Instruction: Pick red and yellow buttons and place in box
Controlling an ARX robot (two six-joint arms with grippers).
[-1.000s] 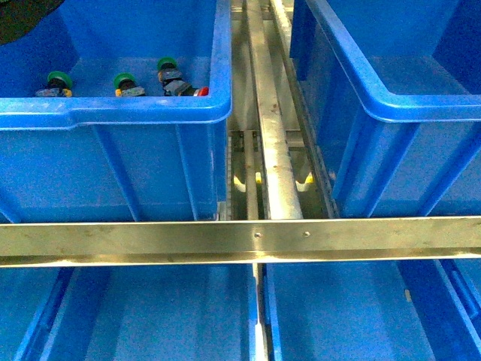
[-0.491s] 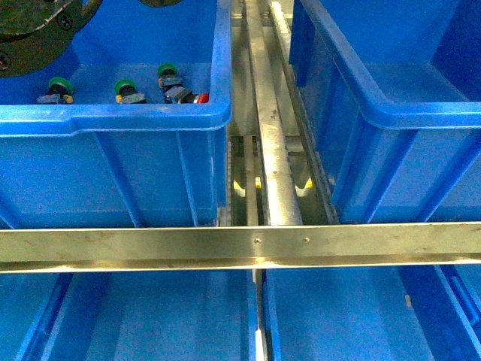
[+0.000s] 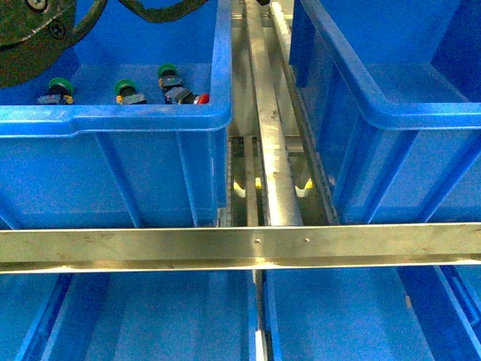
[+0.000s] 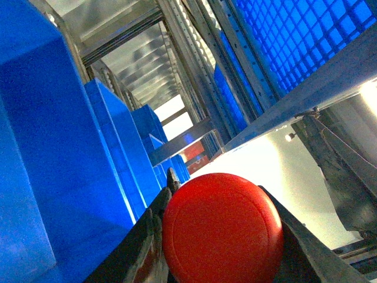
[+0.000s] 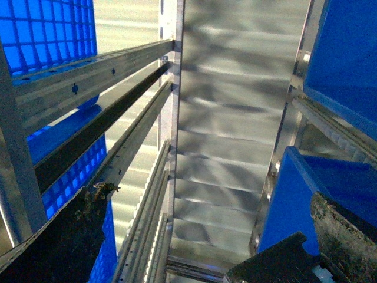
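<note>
In the left crate [image 3: 113,114] lie green-capped buttons [image 3: 124,86]; the left end effector [image 4: 218,184] grips a red button [image 4: 222,230].

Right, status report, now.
Left gripper shut on red button. Right gripper open, empty. Second red button in left crate by green buttons. Nothing seen in the way.

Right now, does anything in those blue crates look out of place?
One red button lies among green-capped buttons in the upper-left crate, the only odd colour there. Nothing looks spilled or damaged. The left pincer grips a second red button.
</note>
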